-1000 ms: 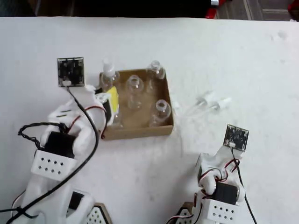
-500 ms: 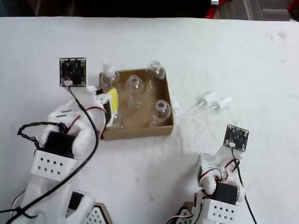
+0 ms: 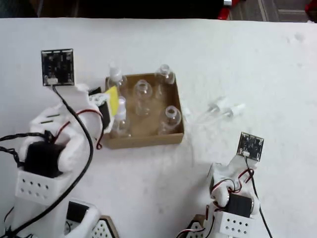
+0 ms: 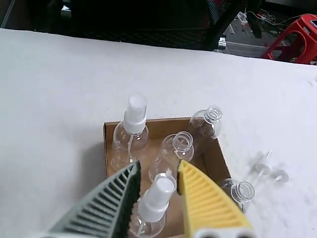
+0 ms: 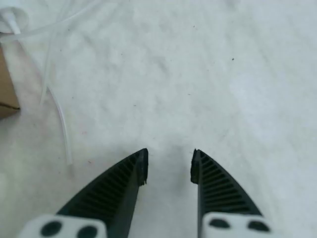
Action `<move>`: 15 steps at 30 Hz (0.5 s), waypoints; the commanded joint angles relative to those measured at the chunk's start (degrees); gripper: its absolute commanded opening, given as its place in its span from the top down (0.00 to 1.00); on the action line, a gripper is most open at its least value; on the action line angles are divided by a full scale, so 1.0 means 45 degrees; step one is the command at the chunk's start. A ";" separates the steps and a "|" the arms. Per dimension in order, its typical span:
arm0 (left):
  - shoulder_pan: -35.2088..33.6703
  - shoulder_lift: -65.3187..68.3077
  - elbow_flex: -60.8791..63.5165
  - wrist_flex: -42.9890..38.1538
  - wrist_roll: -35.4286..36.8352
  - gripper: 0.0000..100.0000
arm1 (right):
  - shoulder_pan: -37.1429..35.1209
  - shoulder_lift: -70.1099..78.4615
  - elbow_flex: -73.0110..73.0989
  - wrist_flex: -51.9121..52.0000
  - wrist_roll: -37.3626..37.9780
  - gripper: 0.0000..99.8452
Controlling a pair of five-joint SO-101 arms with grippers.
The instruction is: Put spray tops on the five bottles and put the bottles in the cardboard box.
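The cardboard box [image 3: 148,140] [image 4: 106,148] holds several clear bottles. Two carry white spray tops: one in the back left corner [image 3: 115,79] [image 4: 132,134] and one at the front left [image 3: 120,115] [image 4: 157,201]. Three stand uncapped [image 3: 142,91] [image 3: 165,74] [image 3: 172,116] [image 4: 181,144]. My left gripper [image 3: 105,101] [image 4: 158,166] hangs open above the front left bottle, its grey and yellow fingers either side of the top without touching it. My right gripper [image 5: 168,153] is open over bare table, near the front right.
Loose spray tops with thin tubes [image 3: 225,108] [image 4: 270,171] [image 5: 54,99] lie on the white table to the right of the box. The right arm [image 3: 233,191] sits low at the front right. The strip of table behind the box is free room.
The left arm has drawn back and up to the left, away from the box. The capped front left bottle now stands uncovered in the box. The right arm has not moved.
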 commanded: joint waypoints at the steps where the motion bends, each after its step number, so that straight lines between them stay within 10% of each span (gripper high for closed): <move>1: -0.1201 -0.0147 -0.1504 0.0899 0.0234 0.88 | 0.0147 -0.0049 0.0117 0.0107 -0.0078 0.87; 15: -0.6691 -0.0147 0.1934 0.1954 0.0117 0.88 | 0.0147 -0.0049 0.0117 0.0107 -0.0078 0.87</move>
